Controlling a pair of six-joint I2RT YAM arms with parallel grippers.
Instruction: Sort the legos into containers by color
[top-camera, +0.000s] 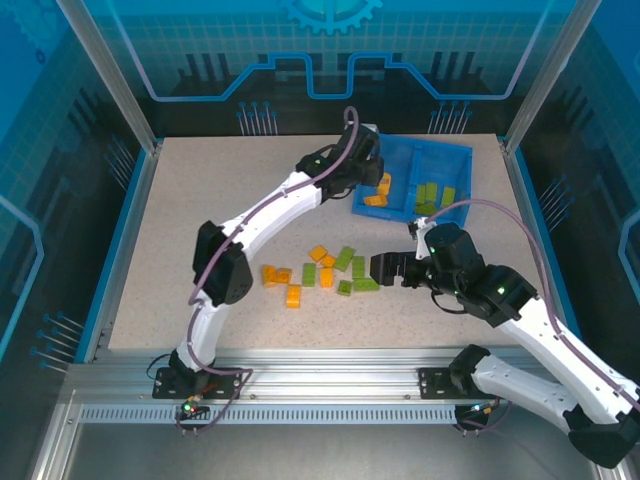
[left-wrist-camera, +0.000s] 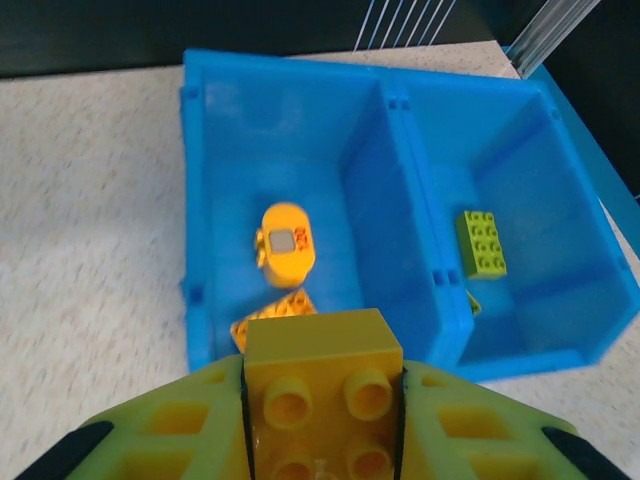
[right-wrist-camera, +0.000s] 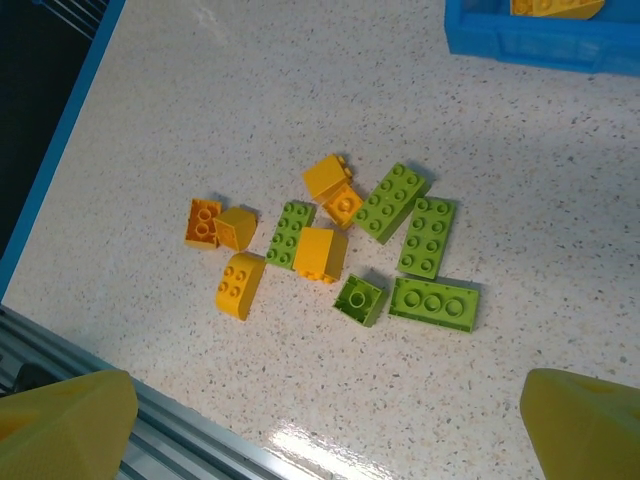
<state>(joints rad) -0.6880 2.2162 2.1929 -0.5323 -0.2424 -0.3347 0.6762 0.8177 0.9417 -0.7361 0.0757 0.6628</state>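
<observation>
1. Already some legos lie in the tray (top-camera: 452, 152): orange ones (left-wrist-camera: 285, 247) in its left compartment (left-wrist-camera: 300, 150) and green ones (left-wrist-camera: 481, 243) in its right compartment (left-wrist-camera: 520, 160). As far as I can see, no brick is on the wrong side.
2. The left gripper (left-wrist-camera: 322, 405) hangs over the left edge of the left compartment. It is closed on an orange brick (left-wrist-camera: 318, 355), with the studs turned to the wrist camera. I judge that this brick is ready to be dropped with the other orange ones; it is not yet released.
3. The right gripper (top-camera: 392, 270) is well above the table (top-camera: 200, 220), just beside the pile (right-wrist-camera: 340, 250). Its fingers (right-wrist-camera: 70, 420) stand wide apart and hold nothing.
4. The pile lies near the middle of the table, well apart from the tray. I count about six orange and five green bricks in it. They lie close together and some touch each other.
5. My judgement is that less than half of the work is done. The tray has only a few bricks of each color, and the bigger part is on the table.
6. What is left to do: release the held brick, then carry each brick of the pile, orange to the left compartment and green to the right.
</observation>
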